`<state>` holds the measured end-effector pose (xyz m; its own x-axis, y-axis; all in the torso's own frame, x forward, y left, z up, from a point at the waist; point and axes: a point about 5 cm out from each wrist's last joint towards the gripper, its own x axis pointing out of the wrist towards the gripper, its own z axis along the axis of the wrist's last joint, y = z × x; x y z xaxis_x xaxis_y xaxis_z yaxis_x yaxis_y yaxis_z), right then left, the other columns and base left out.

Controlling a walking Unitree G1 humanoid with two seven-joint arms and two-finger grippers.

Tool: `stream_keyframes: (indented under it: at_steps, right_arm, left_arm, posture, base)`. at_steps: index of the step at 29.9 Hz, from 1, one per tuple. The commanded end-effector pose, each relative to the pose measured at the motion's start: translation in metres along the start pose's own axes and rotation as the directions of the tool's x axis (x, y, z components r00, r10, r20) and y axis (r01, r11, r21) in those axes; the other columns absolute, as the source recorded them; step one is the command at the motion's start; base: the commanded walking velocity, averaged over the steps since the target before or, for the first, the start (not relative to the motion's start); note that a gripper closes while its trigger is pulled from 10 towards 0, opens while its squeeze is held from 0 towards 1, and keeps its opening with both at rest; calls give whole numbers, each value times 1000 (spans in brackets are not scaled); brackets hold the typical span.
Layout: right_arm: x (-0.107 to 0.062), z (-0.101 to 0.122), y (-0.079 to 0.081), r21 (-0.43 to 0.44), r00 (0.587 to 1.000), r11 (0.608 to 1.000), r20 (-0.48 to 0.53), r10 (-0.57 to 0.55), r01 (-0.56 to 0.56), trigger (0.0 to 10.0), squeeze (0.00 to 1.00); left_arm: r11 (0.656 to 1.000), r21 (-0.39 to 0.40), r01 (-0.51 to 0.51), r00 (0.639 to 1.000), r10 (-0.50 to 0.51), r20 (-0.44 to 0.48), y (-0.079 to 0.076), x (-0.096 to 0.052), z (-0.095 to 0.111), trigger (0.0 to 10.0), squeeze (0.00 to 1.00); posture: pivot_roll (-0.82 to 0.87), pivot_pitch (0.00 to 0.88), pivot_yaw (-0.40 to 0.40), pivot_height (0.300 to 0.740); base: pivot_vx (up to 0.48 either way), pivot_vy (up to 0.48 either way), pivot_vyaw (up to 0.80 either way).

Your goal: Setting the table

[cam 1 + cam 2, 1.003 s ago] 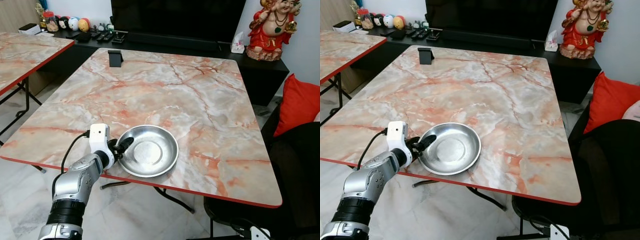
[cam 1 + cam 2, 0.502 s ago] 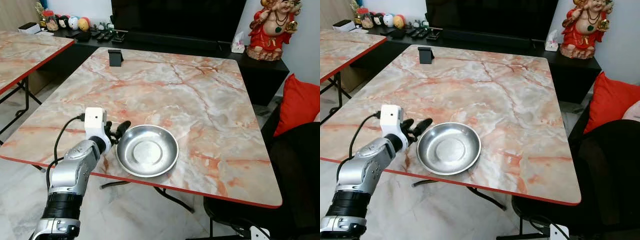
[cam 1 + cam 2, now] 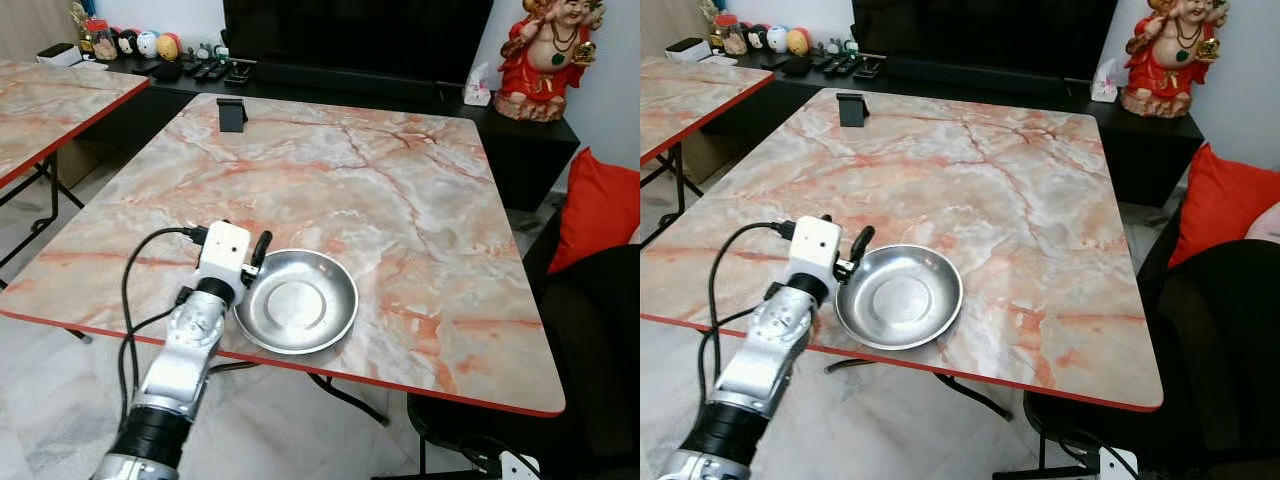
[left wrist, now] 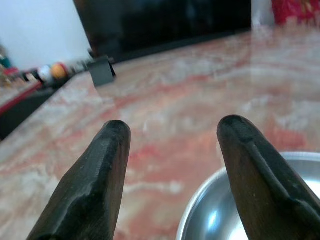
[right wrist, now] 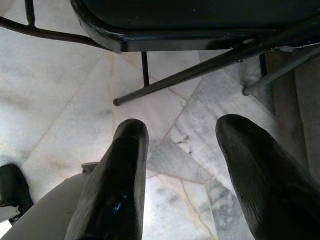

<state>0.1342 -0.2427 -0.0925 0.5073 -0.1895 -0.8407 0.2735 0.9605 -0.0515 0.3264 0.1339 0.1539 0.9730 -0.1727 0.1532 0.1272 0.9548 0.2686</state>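
A shallow steel bowl [image 3: 296, 301] sits empty near the front edge of the marble table [image 3: 400, 180]. My left gripper [image 3: 257, 252] hovers just off the bowl's left rim, pointing toward the far side of the table. In the left wrist view this gripper [image 4: 170, 130] is open, nothing lies between its black fingers [image 4: 95, 185], and the bowl's rim [image 4: 207, 220] curves beside one finger. My right gripper [image 5: 182, 132] hangs open over the pale floor beside black chair legs [image 5: 200, 75].
A black stand [image 3: 231, 114] sits at the table's far left corner. A second marble table [image 3: 50, 110] stands to the left. A black chair [image 3: 590, 330] and red cushion [image 3: 600, 205] are on the right. A red figurine [image 3: 548, 55] stands on the dark cabinet behind.
One second ago my left gripper sat at the bowl's left rim. It rose, then swung round to point across the table. The bowl has stayed put.
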Motion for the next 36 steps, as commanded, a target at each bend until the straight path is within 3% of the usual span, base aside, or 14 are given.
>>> stream_keyframes:
  at_steps: [1, 6, 16, 27, 32, 36]
  right_arm:
    - [-1, 0, -4, 0, 1000, 1000, -1, -8, 8, 10000, 0]
    - [-1, -1, -4, 5, 1000, 1000, 1, -10, 10, 10000, 0]
    - [-1, -1, -4, 2, 1000, 1000, 3, -7, 7, 10000, 0]
    - [-1, 1, -10, 29, 998, 998, 16, -53, 53, 10000, 0]
    - [-1, 2, -13, 21, 998, 998, 17, -57, 56, 10000, 0]
    - [-2, 2, -14, 0, 999, 999, 15, -47, 47, 10000, 0]
  left_arm:
    - [1000, 17, -22, 999, 21, 46, -4, -2, 4, 10000, 0]
    - [993, 32, -114, 992, 112, 57, 4, -12, 2, 10000, 0]
    - [987, 59, -152, 987, 150, 51, 14, -20, -7, 10000, 0]
    - [999, 19, -37, 995, 35, 97, -17, 1, 4, 10000, 0]
    - [999, 20, -29, 995, 27, 91, -19, 1, 2, 10000, 0]
    - [998, 10, -66, 995, 65, 76, -12, -2, -3, 10000, 0]
  posture:
    - [93, 0, -63, 740]
    - [87, 0, -57, 740]
    - [101, 0, -58, 740]
    - [-20, 0, -12, 740]
    - [-2, 0, -35, 740]
    - [36, 0, -60, 740]
  base:
    - [0, 0, 0]
    - [0, 0, 0]
    - [0, 0, 0]
    - [0, 0, 0]
    - [0, 0, 0]
    - [0, 0, 0]
